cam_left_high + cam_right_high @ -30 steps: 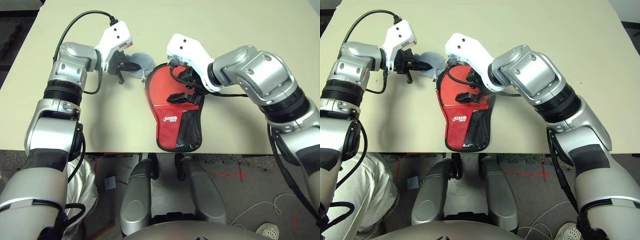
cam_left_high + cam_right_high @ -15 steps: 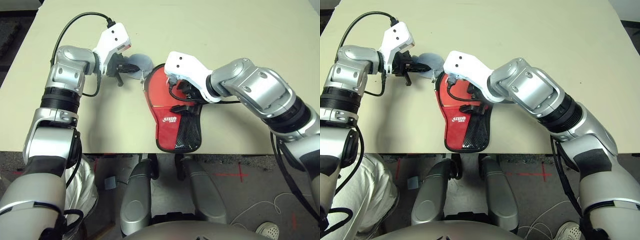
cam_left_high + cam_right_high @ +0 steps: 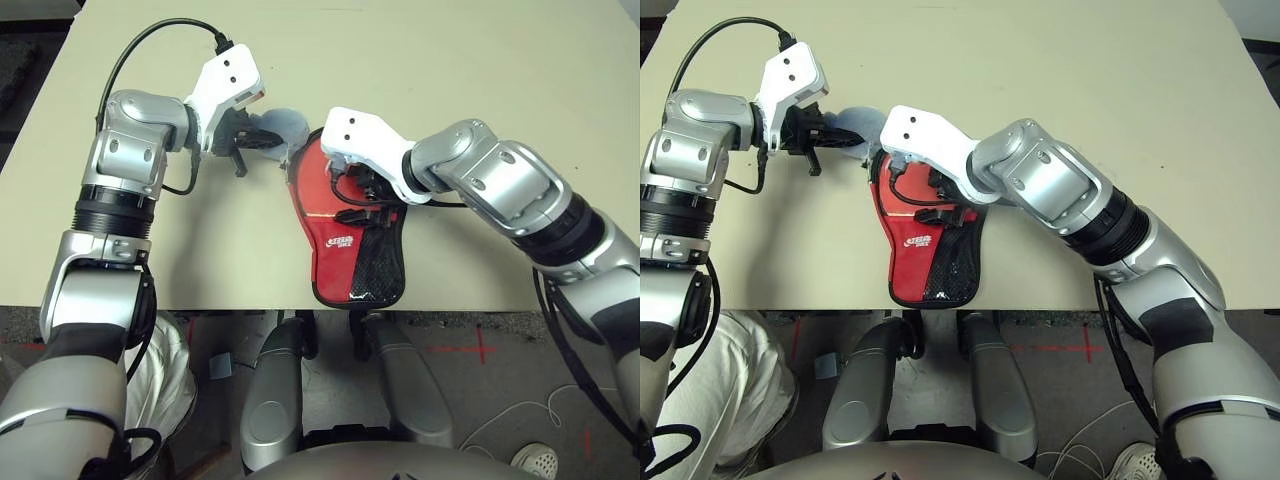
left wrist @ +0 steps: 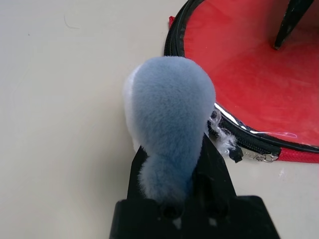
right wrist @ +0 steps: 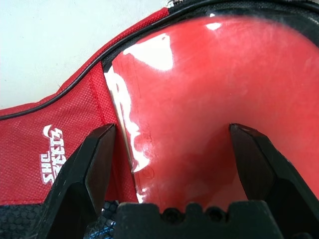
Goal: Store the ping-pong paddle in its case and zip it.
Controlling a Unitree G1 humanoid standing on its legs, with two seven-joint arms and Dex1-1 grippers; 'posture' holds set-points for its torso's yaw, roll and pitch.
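Note:
The red fabric case (image 3: 343, 243) lies flat near the table's front edge, its mesh pocket (image 3: 379, 262) toward me. A smooth red face, which looks like the ping-pong paddle (image 5: 199, 84), shows through the case's clear panel; its handle is hidden. My right gripper (image 3: 355, 195) is open, and its fingers (image 5: 97, 154) stand wide apart on the panel. My left gripper (image 3: 258, 137) is shut on the grey fuzzy oval pouch (image 4: 169, 104), just beside the case's round end. The black zip (image 4: 249, 144) there lies partly open, with its pull (image 4: 264, 158) on the table.
The case's narrow end reaches the table's front edge (image 3: 250, 302). A black cable (image 3: 150, 50) loops over my left wrist. Bare tabletop (image 3: 450, 50) stretches behind and to both sides of the case.
My right gripper has come down a little over the case, still open. The left gripper has stayed by the case's round end with the pouch.

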